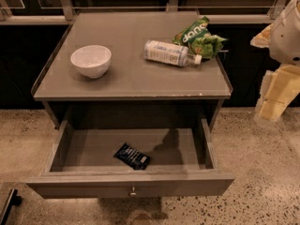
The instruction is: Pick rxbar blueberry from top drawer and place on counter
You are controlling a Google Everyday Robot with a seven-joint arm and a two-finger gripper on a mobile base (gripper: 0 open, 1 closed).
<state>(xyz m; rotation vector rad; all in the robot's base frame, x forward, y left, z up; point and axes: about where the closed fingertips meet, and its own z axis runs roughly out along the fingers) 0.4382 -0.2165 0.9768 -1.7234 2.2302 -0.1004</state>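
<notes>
The rxbar blueberry (132, 156), a small dark flat wrapper, lies at an angle on the floor of the open top drawer (93, 149), near its front middle. The drawer is pulled out, and its front panel carries a small round knob (133, 191). The counter (131, 74) is the flat grey-brown top of the cabinet above it. My gripper (273, 108) hangs at the far right of the view, beside and outside the cabinet, higher than the counter's front edge. It is well apart from the bar and the drawer.
A white bowl (91, 60) stands on the counter's left. A white plastic bottle (168, 53) lies on its side right of centre, with a green chip bag (199, 36) behind it. The speckled floor (262, 172) surrounds the cabinet.
</notes>
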